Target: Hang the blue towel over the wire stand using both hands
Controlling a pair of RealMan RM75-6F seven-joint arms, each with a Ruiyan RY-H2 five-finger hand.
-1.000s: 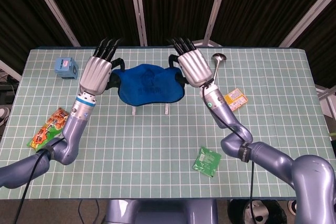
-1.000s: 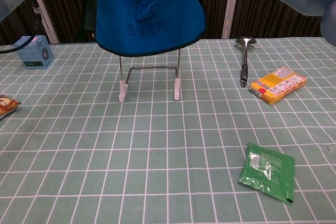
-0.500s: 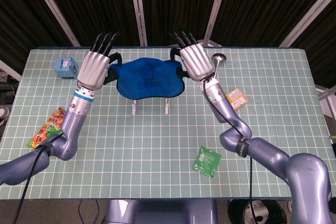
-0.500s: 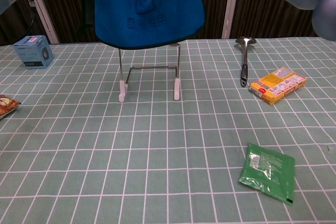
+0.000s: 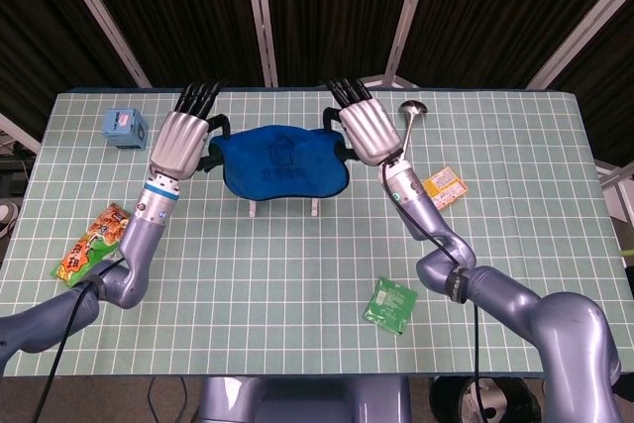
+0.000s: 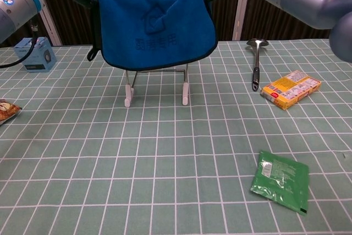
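Lowered since the earlier frames, the blue towel [image 5: 282, 159] now hangs closer to the table [image 5: 297, 264], and more of the wire stand [image 5: 284, 207] is covered.

From the head view, the towel is seen stretched between the left hand [image 5: 180, 141] and the right hand [image 5: 367, 131], each holding one upper corner, with the dark fingers pointing away from the camera. A house-shaped emblem and a line of print are stitched tone-on-tone into the soft, plush cloth; the print cannot be read. Only the white feet of the stand show beneath the hem. A small blue box [image 5: 125, 128] lies at the far left, an orange snack packet [image 5: 91, 242] at the near left edge, a metal ladle [image 5: 409, 124] beside the right hand, a yellow carton [image 5: 443, 187] further right, and a green sachet [image 5: 390, 304] nearer the front.

From the chest view, the towel [image 6: 154, 31] is draped in front of the thin metal stand [image 6: 157, 85], whose two uprights and cross-bar are visible below it. The hands themselves are partly cut off at the top; only grey forearms and dark fingers are shown. The table [image 6: 137, 163] is covered by a green mat with a white grid.
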